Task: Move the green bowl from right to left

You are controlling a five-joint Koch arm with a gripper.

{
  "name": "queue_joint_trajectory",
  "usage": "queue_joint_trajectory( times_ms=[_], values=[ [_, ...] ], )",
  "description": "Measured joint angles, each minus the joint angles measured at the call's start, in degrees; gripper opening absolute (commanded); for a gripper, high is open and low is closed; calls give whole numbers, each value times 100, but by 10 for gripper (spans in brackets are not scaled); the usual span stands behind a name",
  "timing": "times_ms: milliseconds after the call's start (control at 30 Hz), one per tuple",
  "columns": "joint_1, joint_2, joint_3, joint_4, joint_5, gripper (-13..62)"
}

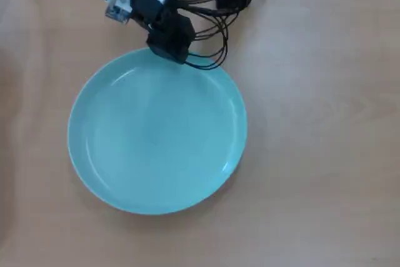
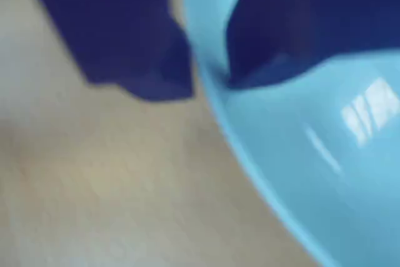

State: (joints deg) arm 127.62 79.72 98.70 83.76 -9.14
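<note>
Green bowl sits flat on your table, left of centre in the overhead view, the gripper perched at its far rim. Your wrist view shows the jaws straddling that rim, one inside, one outside, apparently clamping it for dragging.

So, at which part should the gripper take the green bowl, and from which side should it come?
Probably at the raised rim, from the top edge in the overhead view, nearest the arm. The green bowl is wide and shallow, so only its thin rim fits between the jaws. In the wrist view the gripper already straddles that rim, one jaw inside, one outside.
</note>
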Motion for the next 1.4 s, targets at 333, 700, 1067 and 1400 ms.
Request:
queue_joint_trajectory(
  times_ms=[333,700,1067,1400],
  values=[
    [-62,-141,114,-185,35,149],
    [-158,-149,88,-431,0,-64],
    [-1266,-149,62,-475,-193,-65],
    [-3050,-141,-44,-589,132,-65]
  ],
)
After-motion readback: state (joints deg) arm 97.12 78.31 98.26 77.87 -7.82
